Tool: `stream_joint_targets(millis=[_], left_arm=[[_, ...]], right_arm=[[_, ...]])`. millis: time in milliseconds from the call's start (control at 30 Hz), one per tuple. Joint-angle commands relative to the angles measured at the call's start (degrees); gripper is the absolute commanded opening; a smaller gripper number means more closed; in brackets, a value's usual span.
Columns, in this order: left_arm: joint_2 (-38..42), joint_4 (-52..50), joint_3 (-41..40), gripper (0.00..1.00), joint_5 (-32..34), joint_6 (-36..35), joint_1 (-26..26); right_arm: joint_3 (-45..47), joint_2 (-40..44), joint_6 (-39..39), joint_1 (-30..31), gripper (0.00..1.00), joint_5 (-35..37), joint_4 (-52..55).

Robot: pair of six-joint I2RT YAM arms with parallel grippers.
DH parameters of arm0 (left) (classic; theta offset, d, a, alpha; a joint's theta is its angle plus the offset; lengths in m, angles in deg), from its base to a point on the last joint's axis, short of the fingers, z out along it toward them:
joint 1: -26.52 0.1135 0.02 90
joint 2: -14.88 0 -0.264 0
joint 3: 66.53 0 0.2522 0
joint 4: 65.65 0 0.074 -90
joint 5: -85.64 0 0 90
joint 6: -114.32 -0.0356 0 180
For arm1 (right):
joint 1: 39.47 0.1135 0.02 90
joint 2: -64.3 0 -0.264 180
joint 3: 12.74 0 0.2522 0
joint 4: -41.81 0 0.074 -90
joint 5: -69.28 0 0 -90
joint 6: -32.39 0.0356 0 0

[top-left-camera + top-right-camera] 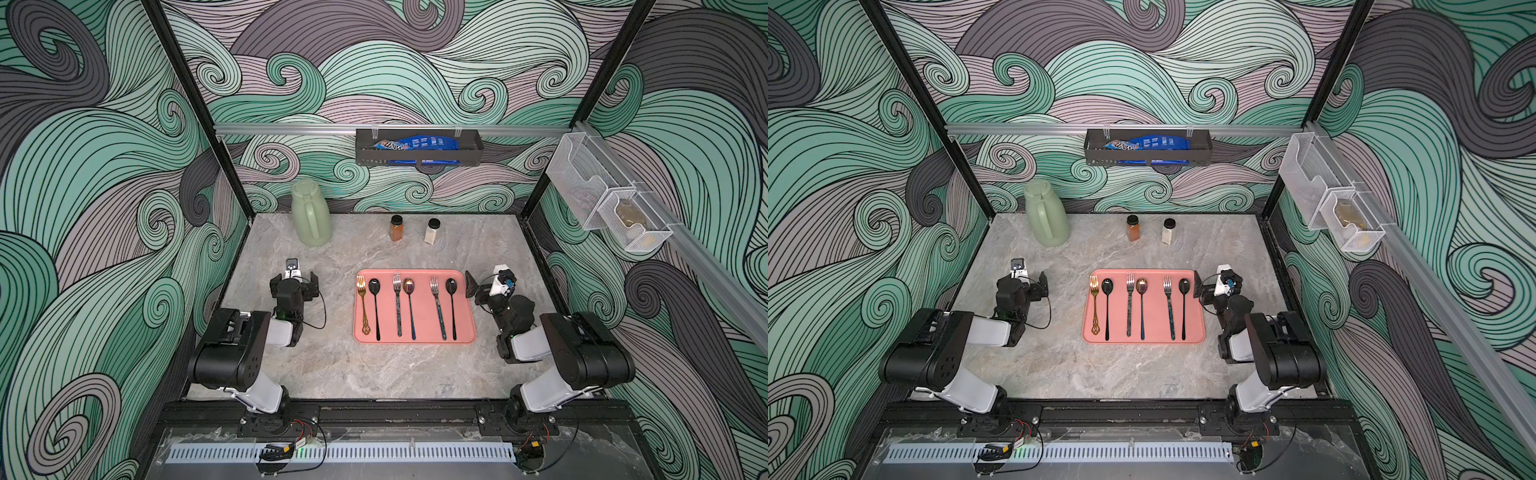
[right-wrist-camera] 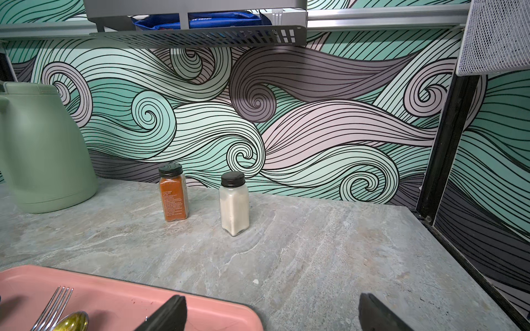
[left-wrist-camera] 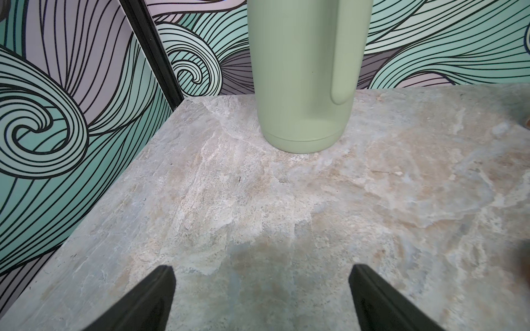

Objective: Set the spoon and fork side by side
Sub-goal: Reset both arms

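Note:
A pink tray (image 1: 419,337) lies mid-table with three fork-and-spoon pairs in a row, handles toward the front. From the left they are a gold fork (image 1: 363,303) beside a black spoon (image 1: 375,305), a silver fork (image 1: 397,305) beside a gold-bowled spoon (image 1: 410,309), and a third fork (image 1: 437,309) beside another black spoon (image 1: 452,309). My left gripper (image 1: 294,277) (image 3: 261,268) hangs open over bare table left of the tray. My right gripper (image 1: 490,279) (image 2: 272,296) is open at the tray's far right corner, one finger over the tray (image 2: 120,298). A fork's tines (image 2: 54,303) and a shiny spoon bowl (image 2: 73,321) show there.
A green pitcher (image 1: 311,216) stands at the back left. An orange spice jar (image 1: 396,228) and a white spice jar (image 1: 432,231) stand at the back middle. A dark wall basket (image 1: 419,158) holds a blue packet, and a white mesh bin (image 1: 602,195) hangs on the right wall.

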Motion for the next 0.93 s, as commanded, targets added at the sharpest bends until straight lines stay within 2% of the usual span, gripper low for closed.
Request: stream_joint_targets(millis=[0, 900], left_arm=[[-0.5, -0.8, 1.3, 0.99, -0.1, 0.0, 0.4], [-0.4, -1.2, 1.4, 0.99, -0.2, 0.0, 0.4]], right_arm=[[-0.6, 0.5, -0.3, 0.2, 0.99, -0.2, 1.1], [-0.5, 0.5, -0.3, 0.2, 0.99, -0.7, 1.0]])
